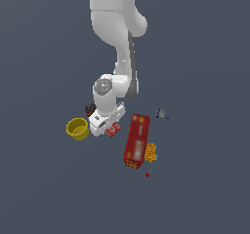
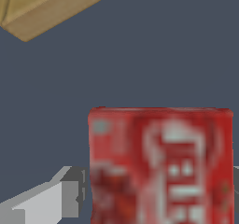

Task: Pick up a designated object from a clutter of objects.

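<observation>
The designated object, a small flat red box (image 1: 115,129) with white lettering, lies within the clutter of objects and is half hidden under my hand in the exterior view. In the wrist view the red box (image 2: 161,167) sits between my fingers. My gripper (image 1: 108,126) is low over the ground and open. Its fingers are spread wide astride the box. One grey finger (image 2: 65,197) stands just off the box's side, and the other shows only as a sliver at the frame's edge.
A yellow bowl (image 1: 77,128) sits on the exterior view's left of my hand, with a dark-topped can (image 1: 90,108) behind it. A long red carton (image 1: 136,140), an orange patterned piece (image 1: 151,152), a tiny red bit (image 1: 147,174) and a small grey item (image 1: 161,114) lie to the right.
</observation>
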`<state>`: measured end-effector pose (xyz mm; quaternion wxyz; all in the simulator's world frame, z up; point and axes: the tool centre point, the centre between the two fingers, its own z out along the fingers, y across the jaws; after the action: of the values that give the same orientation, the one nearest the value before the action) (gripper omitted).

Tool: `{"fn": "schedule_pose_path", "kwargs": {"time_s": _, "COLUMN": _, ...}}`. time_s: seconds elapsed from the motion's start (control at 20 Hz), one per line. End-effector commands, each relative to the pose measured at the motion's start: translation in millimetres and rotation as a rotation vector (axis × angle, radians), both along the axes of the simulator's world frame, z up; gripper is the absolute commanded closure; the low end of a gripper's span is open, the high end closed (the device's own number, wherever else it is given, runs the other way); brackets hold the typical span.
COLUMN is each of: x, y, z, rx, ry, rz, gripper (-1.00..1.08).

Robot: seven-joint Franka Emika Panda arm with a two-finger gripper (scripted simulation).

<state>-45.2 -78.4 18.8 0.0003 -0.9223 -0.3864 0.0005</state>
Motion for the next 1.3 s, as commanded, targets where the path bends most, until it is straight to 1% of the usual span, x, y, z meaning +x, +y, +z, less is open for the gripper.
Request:
{"fn": "schedule_pose_path", "kwargs": {"time_s": 0.0, "x": 0.5, "y": -0.2, "z": -3.4, "rx": 0.0, "ry": -0.001, "rz": 0.0, "gripper": -0.92}}
{"fn": "schedule_pose_path", "kwargs": {"time_s": 0.05, "x": 0.5, "y": -0.2, "z": -3.6, "rx": 0.0, "ry": -0.001, "rz": 0.0, "gripper": -0.92}}
{"fn": "schedule_pose_path", "kwargs": {"time_s": 0.1, "x": 0.5, "y": -0.2, "z": -3.6, "rx": 0.0, "ry": -0.001, "rz": 0.0, "gripper": 1.08}}
{"fn": "schedule_pose_path", "kwargs": {"time_s": 0.8, "x": 1.6, "y": -1.7, "z": 1.5, "rx": -0.001, "ry": -0.002, "rz": 0.0, "gripper": 1.08}}
{"fn": "schedule_pose_path", "kwargs": {"time_s": 1.0, "x": 3.6, "y": -5.5, "z": 14.3, "rx": -0.001, "ry": -0.002, "rz": 0.0, "gripper": 1.08}}
{"fn": "schedule_pose_path", "kwargs": {"time_s": 1.25, "x": 7.9, "y": -13.5, "z": 41.9, "rx": -0.001, "ry": -0.002, "rz": 0.0, "gripper": 1.08}}
